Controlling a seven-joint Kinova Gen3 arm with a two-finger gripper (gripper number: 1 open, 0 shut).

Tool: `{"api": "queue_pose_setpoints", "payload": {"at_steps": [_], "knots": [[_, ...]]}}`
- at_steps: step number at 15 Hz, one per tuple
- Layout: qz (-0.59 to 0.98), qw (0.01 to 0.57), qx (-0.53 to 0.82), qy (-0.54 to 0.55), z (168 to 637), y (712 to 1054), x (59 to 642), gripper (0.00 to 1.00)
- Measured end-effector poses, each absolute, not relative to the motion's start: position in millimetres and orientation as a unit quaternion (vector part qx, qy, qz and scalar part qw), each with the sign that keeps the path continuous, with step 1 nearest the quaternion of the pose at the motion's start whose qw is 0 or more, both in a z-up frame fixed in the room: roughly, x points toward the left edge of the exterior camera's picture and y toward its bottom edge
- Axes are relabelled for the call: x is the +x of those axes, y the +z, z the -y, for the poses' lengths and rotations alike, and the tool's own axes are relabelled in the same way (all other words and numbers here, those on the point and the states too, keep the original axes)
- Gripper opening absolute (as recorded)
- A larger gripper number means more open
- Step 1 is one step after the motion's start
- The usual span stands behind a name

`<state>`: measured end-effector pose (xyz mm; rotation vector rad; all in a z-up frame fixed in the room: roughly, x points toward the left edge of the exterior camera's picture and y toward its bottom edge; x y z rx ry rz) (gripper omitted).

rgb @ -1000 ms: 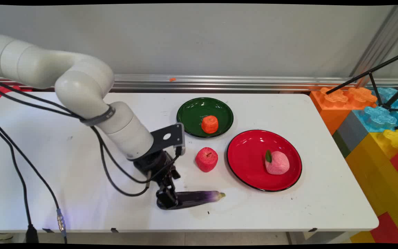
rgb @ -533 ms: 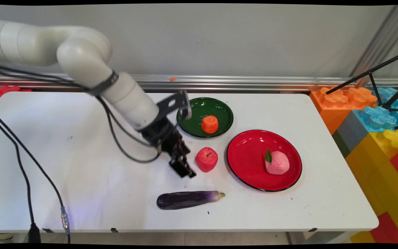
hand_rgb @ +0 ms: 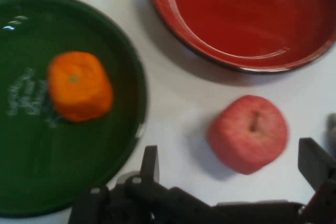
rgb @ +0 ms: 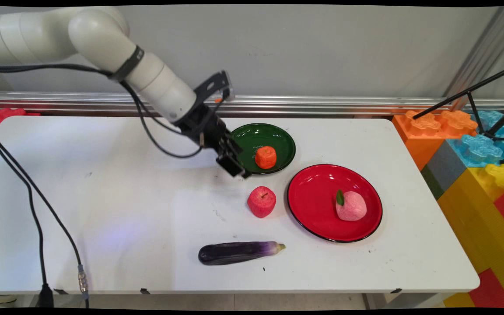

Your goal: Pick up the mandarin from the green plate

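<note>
Overhead, the black two-finger gripper [rgb: 234, 167] was held wide and empty beside the round green plate [rgb: 278, 133], above the red apple [hand_rgb: 248, 134].

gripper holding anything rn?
No. In the hand view the gripper stands open with nothing between its jaws; the red apple sits on the table beyond them, and in the main view the eggplant lies apart.

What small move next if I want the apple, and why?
Probably ease the end effector down along its own axis toward the apple. In the hand view its open fingers frame the apple, which sits nearer the finger at the picture's right. In the main view it hangs by the green plate, apart from the apple.
</note>
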<state>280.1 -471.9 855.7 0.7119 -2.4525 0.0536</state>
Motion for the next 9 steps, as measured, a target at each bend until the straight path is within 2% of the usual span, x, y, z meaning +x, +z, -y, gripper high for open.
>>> {"api": "queue_pose_setpoints", "payload": {"at_steps": [5, 9], "knots": [[0.910, 0.305, 0.278, 0.050, 512.1, 853.2, 299.2, 1.00], [0.902, 0.314, 0.290, 0.065, 537.1, 837.9, 304.4, 1.00]]}}
